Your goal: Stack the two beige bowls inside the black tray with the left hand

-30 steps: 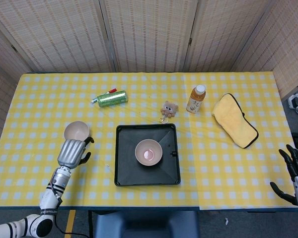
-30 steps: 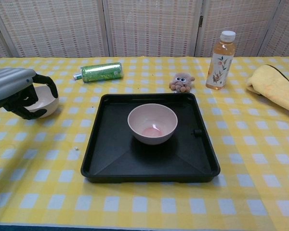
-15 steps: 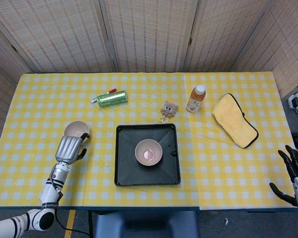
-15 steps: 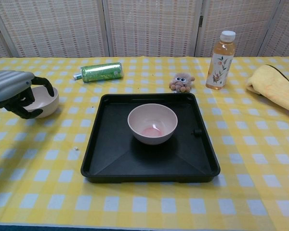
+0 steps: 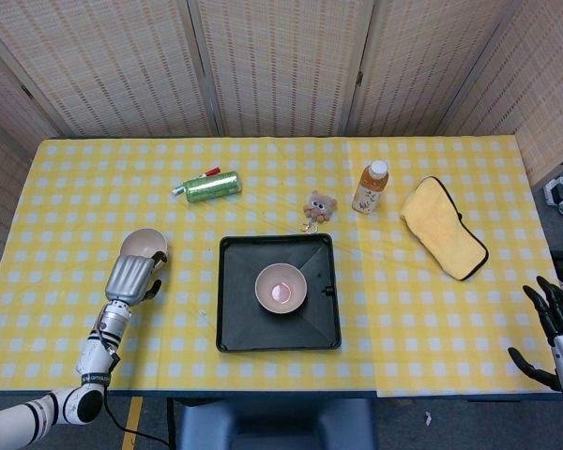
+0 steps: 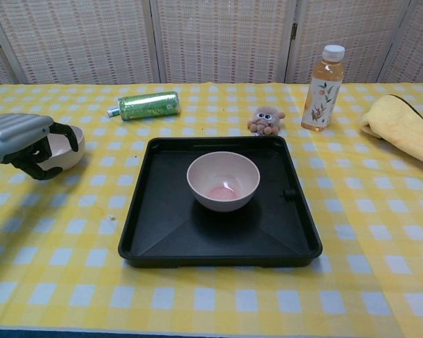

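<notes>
One beige bowl (image 6: pixel 223 179) sits in the black tray (image 6: pixel 173 229); left of the tray, the left hand (image 6: pixel 25 141) curls fingers over the second bowl (image 6: pixel 65 148), needing a firm rim grip.

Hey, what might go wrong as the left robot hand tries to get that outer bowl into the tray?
The left robot hand curls over the near rim of the loose beige bowl, and it is unclear whether the hold is firm; the bowl could slip or tip. Carried low, it might catch the black tray wall. Lowered off-centre, it could knock the bowl in the tray instead of nesting.
</notes>
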